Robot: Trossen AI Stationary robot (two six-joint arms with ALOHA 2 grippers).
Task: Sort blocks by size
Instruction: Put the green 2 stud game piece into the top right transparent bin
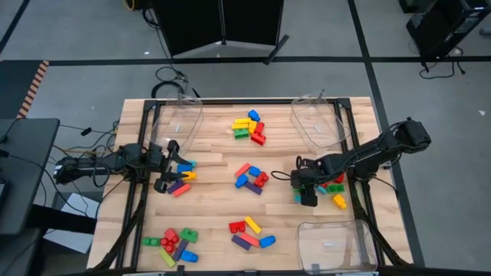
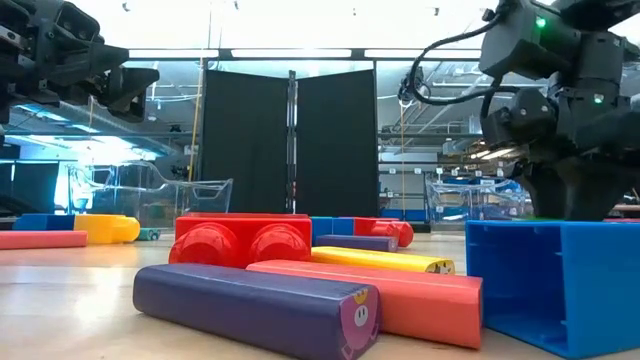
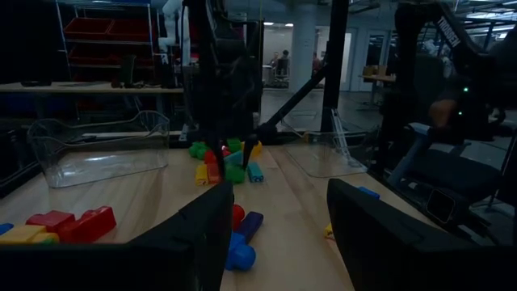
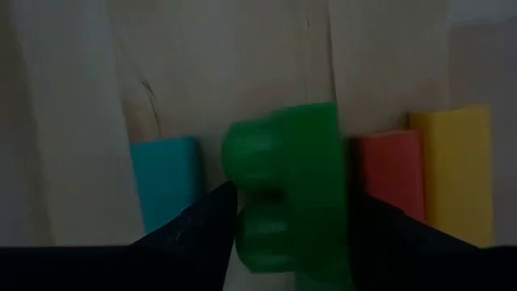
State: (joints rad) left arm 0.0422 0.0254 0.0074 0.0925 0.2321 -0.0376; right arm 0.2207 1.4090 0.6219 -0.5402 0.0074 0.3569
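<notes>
Green plastic fills the right wrist view: a green block point(image 4: 287, 190) sits between the two dark fingers point(image 4: 190, 234) of the right gripper point(image 1: 307, 192), which is closed on it, with the lower part of the brick cut off at the frame edge. Beside it on the wooden table point(image 1: 215, 165) lie a teal block point(image 4: 166, 182), a red block point(image 4: 392, 178) and a yellow block point(image 4: 452, 170), all partly hidden by the fingers. From above, the gripper itself covers the held brick, so only the small cluster at the table's right edge shows.

The left gripper point(image 1: 170, 165) hangs over the left side of the table with its jaws apart and nothing between them; the pile under it point(image 1: 182, 178) is half covered by the arm. Other blocks lie in loose groups: one near the far edge point(image 1: 249, 126), one mid-table point(image 1: 252, 179), two along the near edge point(image 1: 175, 245). Three clear bins point(image 1: 318, 123) stand at the edges; their contents are hard to make out. In the low view a purple bar point(image 2: 255, 305) blocks much of what lies behind it.
</notes>
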